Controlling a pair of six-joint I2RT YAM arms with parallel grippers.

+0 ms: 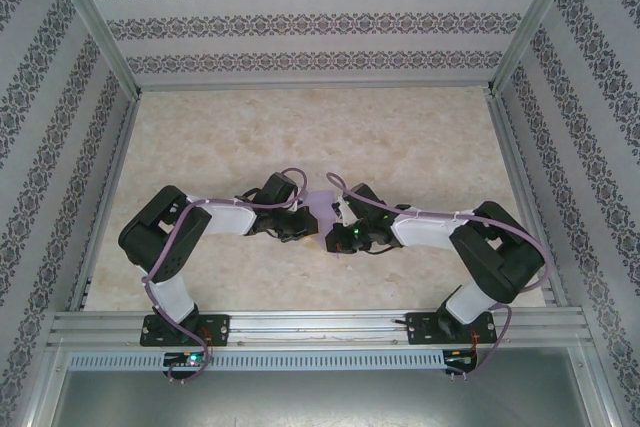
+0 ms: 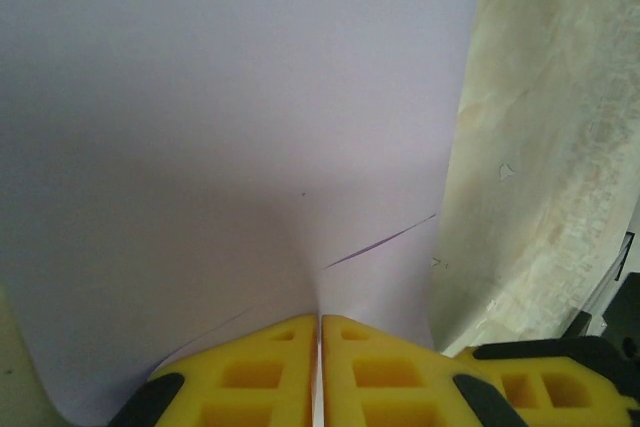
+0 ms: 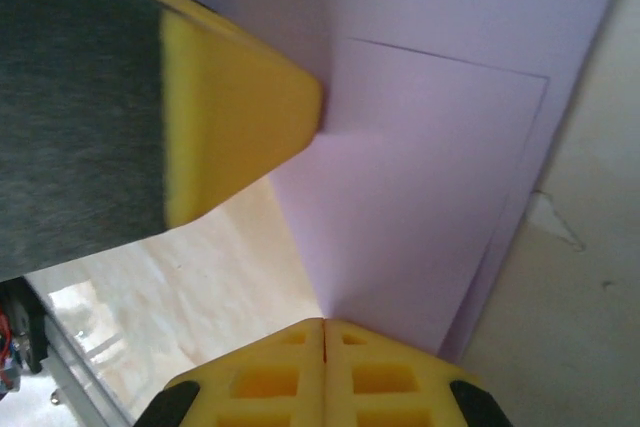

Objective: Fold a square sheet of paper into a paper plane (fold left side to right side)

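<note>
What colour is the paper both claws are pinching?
The paper is plain pale lavender, best seen in the left wrist view.

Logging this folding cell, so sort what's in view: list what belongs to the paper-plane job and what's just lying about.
Job: lavender paper sheet; left gripper, shut on it; right gripper, shut on it.
Just surroundings: marbled table; metal frame rail; patterned walls.

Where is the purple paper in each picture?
Top view: the purple paper is small, at the middle of the table.
Left wrist: across the left and middle.
Right wrist: middle and upper right.
Shared landmark: the beige marbled table, right side in left wrist, lower left in right wrist.
</note>
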